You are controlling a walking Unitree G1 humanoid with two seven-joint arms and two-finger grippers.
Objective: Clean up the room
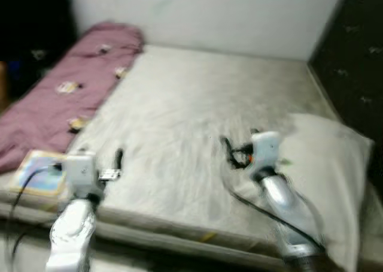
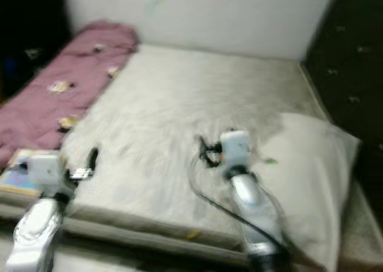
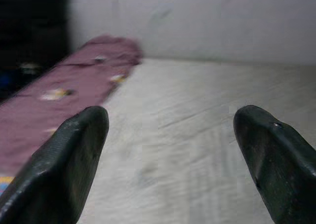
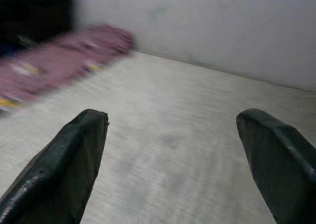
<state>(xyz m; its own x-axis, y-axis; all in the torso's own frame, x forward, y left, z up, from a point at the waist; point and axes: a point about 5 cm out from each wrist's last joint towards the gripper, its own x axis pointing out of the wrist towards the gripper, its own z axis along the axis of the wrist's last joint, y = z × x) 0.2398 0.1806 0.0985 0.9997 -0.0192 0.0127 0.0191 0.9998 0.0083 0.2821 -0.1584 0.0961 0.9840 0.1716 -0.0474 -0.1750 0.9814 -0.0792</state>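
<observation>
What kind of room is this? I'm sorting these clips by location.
Most likely a bedroom: a bed with a bare pale mattress against a white wall, a white pillow on its right side, and a purple patterned blanket bunched along its left. Both grippers, left and right, are over it, open.

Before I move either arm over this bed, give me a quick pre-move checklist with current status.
1. Left claw open, nothing held: ok.
2. Right claw open, nothing held: ok.
3. Both claws over the bed, short of the blanket on its left side: ok.
4. Pillow right of the right arm, off the claw: ok.
5. Book at the bed's near left corner, beside the left arm: ok.
6. Head views sharp enough to aim: not ok, blurred.
</observation>
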